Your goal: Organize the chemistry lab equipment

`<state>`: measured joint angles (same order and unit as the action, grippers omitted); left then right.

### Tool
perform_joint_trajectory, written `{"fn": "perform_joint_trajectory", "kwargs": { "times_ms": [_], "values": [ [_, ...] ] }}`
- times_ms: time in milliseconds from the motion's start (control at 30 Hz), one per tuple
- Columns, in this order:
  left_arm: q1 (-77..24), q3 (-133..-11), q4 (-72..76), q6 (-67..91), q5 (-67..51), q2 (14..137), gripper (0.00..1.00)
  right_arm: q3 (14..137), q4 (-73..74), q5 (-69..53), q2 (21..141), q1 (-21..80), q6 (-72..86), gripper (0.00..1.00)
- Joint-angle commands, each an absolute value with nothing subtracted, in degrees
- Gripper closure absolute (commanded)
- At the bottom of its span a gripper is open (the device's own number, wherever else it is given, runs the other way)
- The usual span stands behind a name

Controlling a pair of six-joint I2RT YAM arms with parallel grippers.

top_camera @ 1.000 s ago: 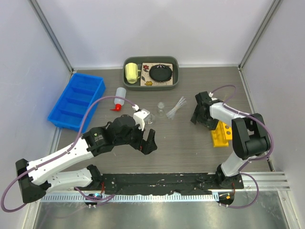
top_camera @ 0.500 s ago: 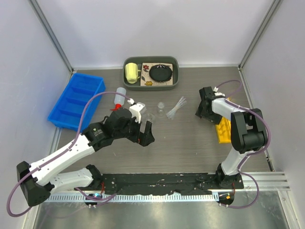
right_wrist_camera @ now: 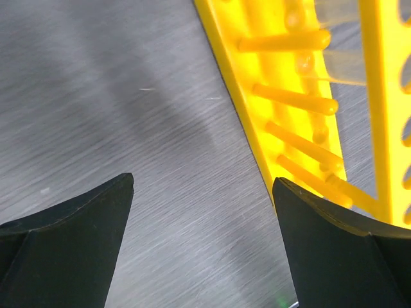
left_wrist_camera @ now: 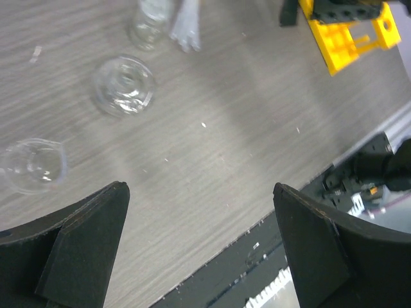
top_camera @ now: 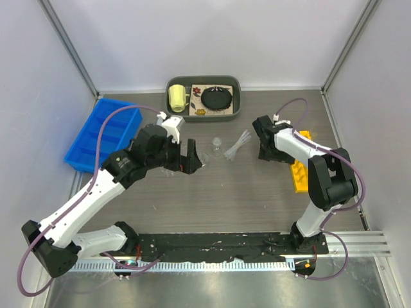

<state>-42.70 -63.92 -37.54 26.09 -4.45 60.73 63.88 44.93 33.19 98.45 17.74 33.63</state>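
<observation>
left gripper (left_wrist_camera: 199, 256): fingers spread wide, nothing between them; it hangs above the table (top_camera: 244, 192), left of centre, tilted down toward the glassware.
right gripper (right_wrist_camera: 202, 244): fingers wide apart and empty, low over bare table just beside the left edge of the yellow rack (top_camera: 300, 170).
small flask (top_camera: 217, 146): upright near the middle of the table, just left of the clear tubes (top_camera: 237, 146); apart from both grippers.
clear tubes: a loose bundle lying flat, fanned out, between the 2 grippers; how many there are cannot be told.
round glass vessel (left_wrist_camera: 123, 85): seen from straight above in the left wrist view, standing on the table near the small flask, ahead of the left gripper's fingers.
glass beaker (left_wrist_camera: 32, 165): a 2nd clear piece at the left edge of that view, close to the left finger but not touching it.
yellow rack: on the right side of the table, lengthwise away from the arm bases; in the right wrist view its pegs and holes fill the right half; whether it holds any tube cannot be told.
blue bin (top_camera: 103, 135): at the left edge of the table, divided into compartments.
tray (top_camera: 204, 80): at the far edge, holding a yellow mug (top_camera: 176, 98) on the left and a black disc (top_camera: 216, 98) on the right.
</observation>
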Motion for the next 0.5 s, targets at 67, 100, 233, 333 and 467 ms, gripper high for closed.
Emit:
{"fn": "perform_joint_trajectory", "kwargs": {
  "times_ms": [67, 100, 233, 333, 467],
  "values": [
    [-33.85, -70.40, -41.30, 26.19, -5.71, 67.58, 0.00, 75.22, 51.85, 38.06, 90.18, 21.97, 31.47, 0.05],
    [-32.79, -71.44, -41.48, 26.37, -5.80, 69.85, 0.00, 75.84, 51.94, 37.45, 88.87, 22.23, 30.77, 0.05],
    [-26.82, -74.26, -41.92, 28.99, -3.96, 75.57, 0.00, 77.87, 51.77, 34.54, 85.79, 23.29, 29.45, 0.05],
    [-22.16, -77.33, -42.10, 29.79, -2.29, 81.54, 0.00, 77.78, 51.59, 34.28, 83.42, 24.69, 28.66, 0.05],
    [-17.94, -84.27, -44.64, 29.01, -1.15, 90.77, 0.03, 76.47, 50.89, 33.49, 80.51, 26.28, 27.51, 0.05]
  ]
}}
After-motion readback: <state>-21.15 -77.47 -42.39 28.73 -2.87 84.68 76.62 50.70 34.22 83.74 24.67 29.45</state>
